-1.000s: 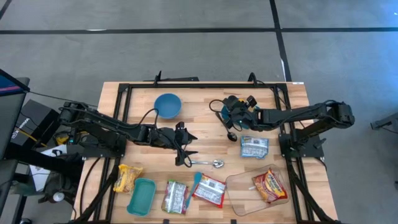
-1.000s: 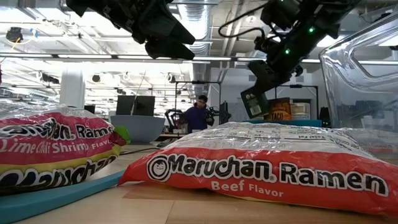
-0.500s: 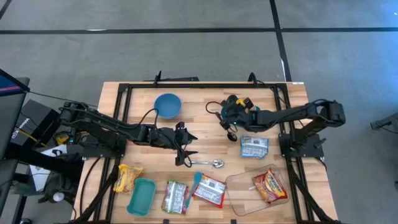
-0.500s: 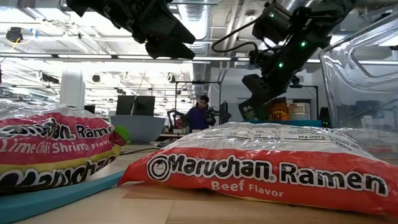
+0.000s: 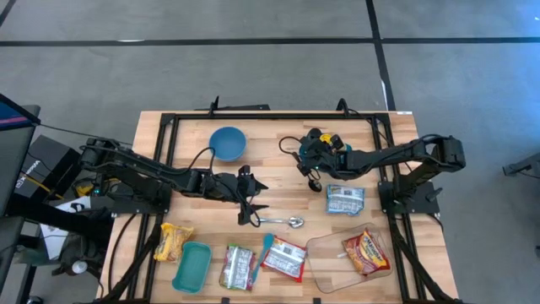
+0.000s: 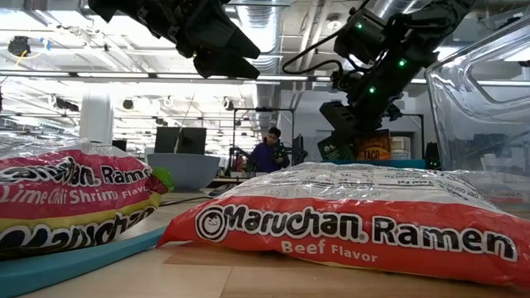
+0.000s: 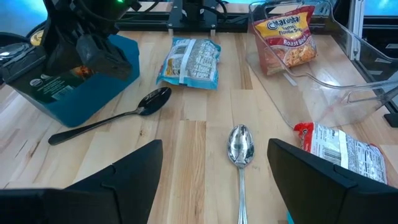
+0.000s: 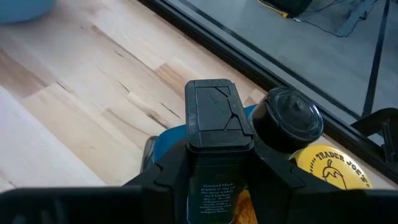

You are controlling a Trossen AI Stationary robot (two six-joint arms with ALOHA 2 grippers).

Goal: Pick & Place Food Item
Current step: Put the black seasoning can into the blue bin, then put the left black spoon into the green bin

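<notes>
High view: right gripper reaches leftward, clamping spice jar.

Your table is pale wooden planks, smooth and matt, framed by black metal rails. The spoon is polished metal, mirror-bright; left of it in the left wrist view a darker spoon looks like glossy metal too. The ramen packs are shiny printed plastic film, creased. The bin to the spoon's right in the high view is clear, glossy plastic. The blue box looks like matt card or plastic; you can't tell which. The jar in the right gripper has a matt black plastic flip cap and a paper-looking label. The bowl and tray look like smooth plastic.
</notes>
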